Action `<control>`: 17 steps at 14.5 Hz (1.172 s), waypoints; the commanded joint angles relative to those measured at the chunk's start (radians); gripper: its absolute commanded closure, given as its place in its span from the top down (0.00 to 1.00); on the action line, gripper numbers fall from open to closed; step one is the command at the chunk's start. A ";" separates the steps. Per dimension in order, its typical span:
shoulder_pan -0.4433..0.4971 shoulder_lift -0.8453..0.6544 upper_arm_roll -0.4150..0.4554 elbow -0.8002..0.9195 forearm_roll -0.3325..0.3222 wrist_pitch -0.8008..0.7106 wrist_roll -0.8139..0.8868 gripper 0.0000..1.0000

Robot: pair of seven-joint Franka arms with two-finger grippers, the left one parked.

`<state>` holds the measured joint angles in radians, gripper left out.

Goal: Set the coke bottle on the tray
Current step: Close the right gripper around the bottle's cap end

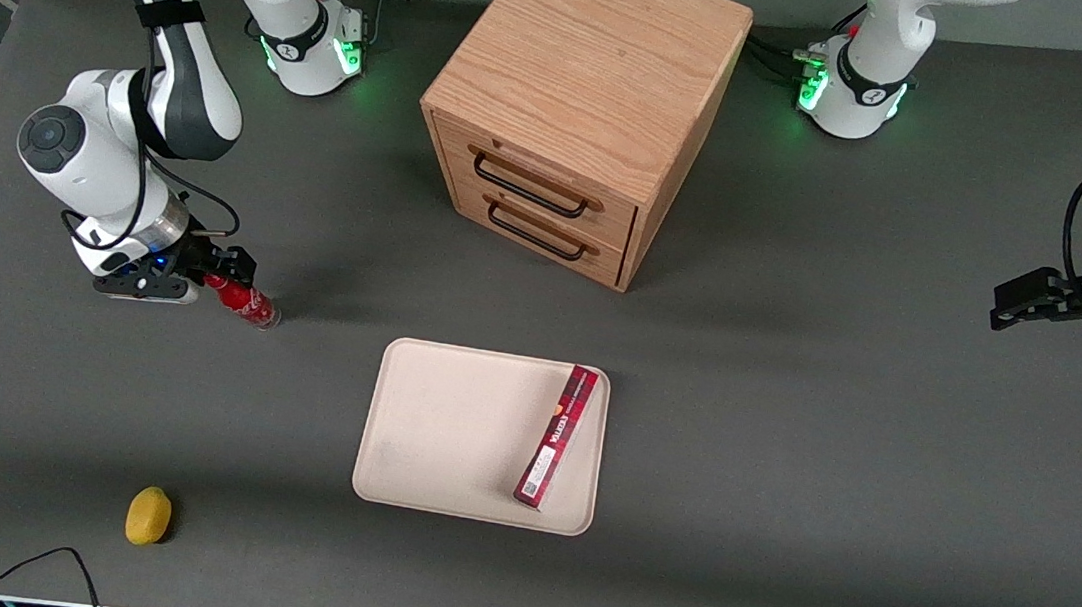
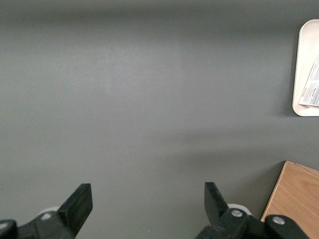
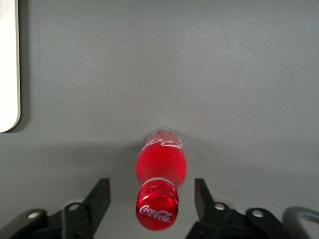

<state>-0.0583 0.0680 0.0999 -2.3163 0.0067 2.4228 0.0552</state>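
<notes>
gripper (image 3: 152, 199) – fingers spread, astride coke bottle (image 3: 160, 169) cap (upright) | tray (image 1: 447, 429) well apart

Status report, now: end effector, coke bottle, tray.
End effector open, fingers either side of the coke bottle near its cap, no grip yet. Bottle off the tray, toward the working arm's end. Red box lies on the tray; ample bare surface beside it.

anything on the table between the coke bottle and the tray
No: in the front view only bare grey table lies between the coke bottle and the tray. The gripper is open around the bottle's cap.
</notes>
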 commanded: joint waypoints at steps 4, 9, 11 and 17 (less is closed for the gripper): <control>-0.005 -0.017 0.001 -0.014 -0.040 0.009 -0.023 0.50; -0.006 -0.019 0.001 -0.011 -0.040 0.004 -0.043 0.44; -0.009 -0.027 0.000 -0.006 -0.040 -0.025 -0.055 0.42; -0.012 -0.039 0.000 0.064 -0.044 -0.157 -0.070 0.02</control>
<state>-0.0624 0.0467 0.0985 -2.2929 -0.0233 2.3322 0.0129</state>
